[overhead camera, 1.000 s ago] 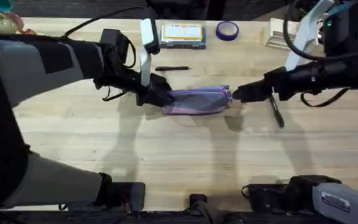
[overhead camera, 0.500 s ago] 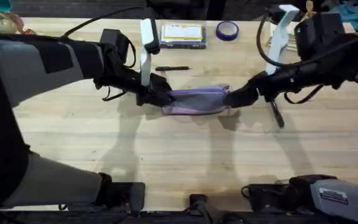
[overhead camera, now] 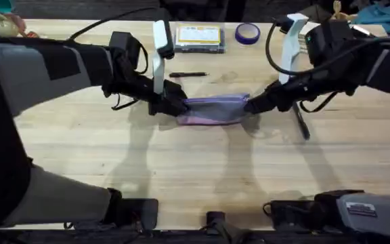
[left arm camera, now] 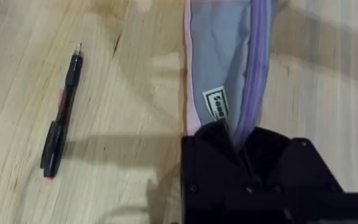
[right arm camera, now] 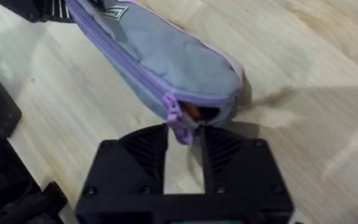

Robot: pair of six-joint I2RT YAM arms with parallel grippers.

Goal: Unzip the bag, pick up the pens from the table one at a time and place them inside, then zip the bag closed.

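Over the last second the right gripper [right arm camera: 184,149] has closed in, its narrowly parted jaws now bracketing the zipper pull [right arm camera: 174,113] of the bag [overhead camera: 214,109], while the left gripper [left arm camera: 244,146] clamps the far end, so unzipping looks ready to start.

Robotics lab or workshop bench. Two black robot arms mounted at the near edge of a light butcher-block desk [overhead camera: 195,169], cables trailing off them. Stationery props on the desk: roll of purple tape [overhead camera: 247,32] at 12 o'clock, flat blue-and-yellow box [overhead camera: 198,36] just beside it at 12. Dark room behind the far edge.
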